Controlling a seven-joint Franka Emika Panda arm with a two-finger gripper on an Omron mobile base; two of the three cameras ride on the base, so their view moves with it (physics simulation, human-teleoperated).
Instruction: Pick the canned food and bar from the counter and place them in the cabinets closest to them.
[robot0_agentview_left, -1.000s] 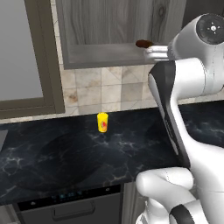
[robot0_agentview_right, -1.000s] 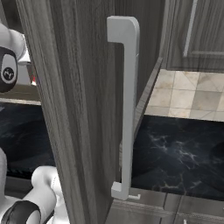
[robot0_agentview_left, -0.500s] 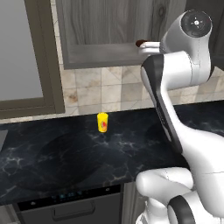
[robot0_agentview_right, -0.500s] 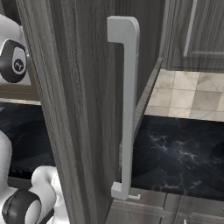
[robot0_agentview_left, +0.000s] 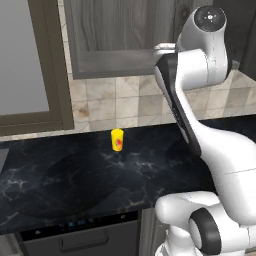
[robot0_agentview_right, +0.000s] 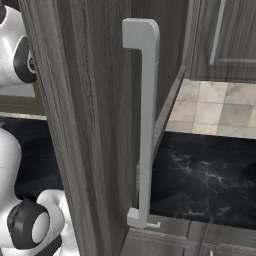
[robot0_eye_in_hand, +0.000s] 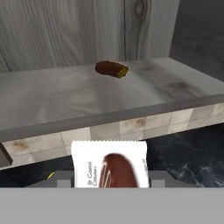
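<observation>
The end effector (robot0_eye_in_hand: 109, 181) is clamped on the bar (robot0_eye_in_hand: 109, 169), a white wrapper with a brown picture, held just in front of the open cabinet (robot0_eye_in_hand: 65, 94). A small brown thing (robot0_eye_in_hand: 112, 69), perhaps food, lies on its shelf. A yellow can (robot0_agentview_left: 117, 139) stands on the table (robot0_agentview_left: 75, 175).

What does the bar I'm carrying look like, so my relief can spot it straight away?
Start at the open wall cabinet with its flat grey shelf. Just below the shelf's front edge, in the hand view, sits the bar, between the tips of the tool. It is a white wrapper printed with a brown chocolate shape, unlike the small bare brown lump lying on the shelf.
</observation>
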